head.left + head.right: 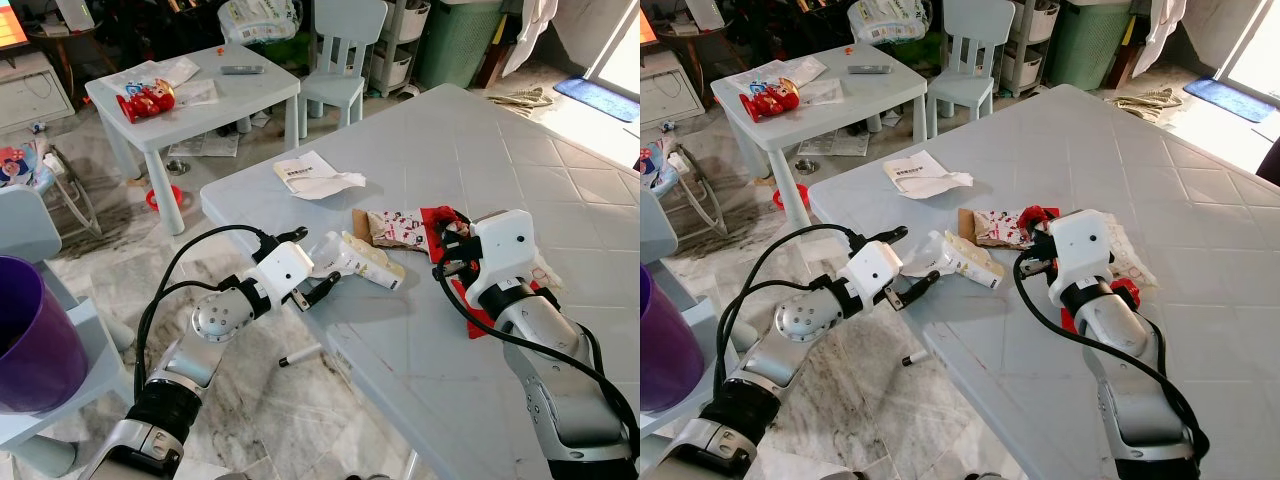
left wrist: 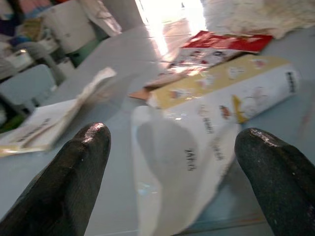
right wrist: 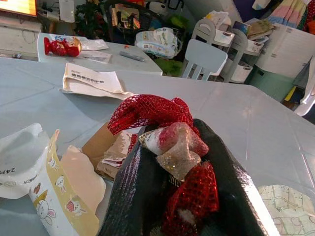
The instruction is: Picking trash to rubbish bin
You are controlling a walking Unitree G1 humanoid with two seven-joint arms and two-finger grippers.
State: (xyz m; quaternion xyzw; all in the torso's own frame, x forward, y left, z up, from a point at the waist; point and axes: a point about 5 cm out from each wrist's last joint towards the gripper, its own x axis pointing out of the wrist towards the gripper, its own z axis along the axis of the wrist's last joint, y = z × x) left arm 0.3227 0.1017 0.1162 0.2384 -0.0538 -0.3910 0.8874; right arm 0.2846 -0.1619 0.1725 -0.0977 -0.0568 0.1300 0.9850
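Purple bin (image 1: 30,340) sits at your far left, low beside the grey table (image 1: 560,190), well apart from the trash, so anything you pick needs a carry and a turn toward it. Your left gripper (image 1: 312,268) hangs at the table edge with its fingers (image 2: 78,172) spread either side of the white pouch (image 1: 350,258), whose open end lies near that edge; that looks like the easiest place to pinch it. Paper (image 1: 315,177) lies further back, flat and untouched. Your right gripper (image 1: 455,245) is pressed together on red netting (image 3: 150,110) with a wrapper (image 3: 174,145) bunched in it, lifted just beside the remaining packet (image 1: 400,228).
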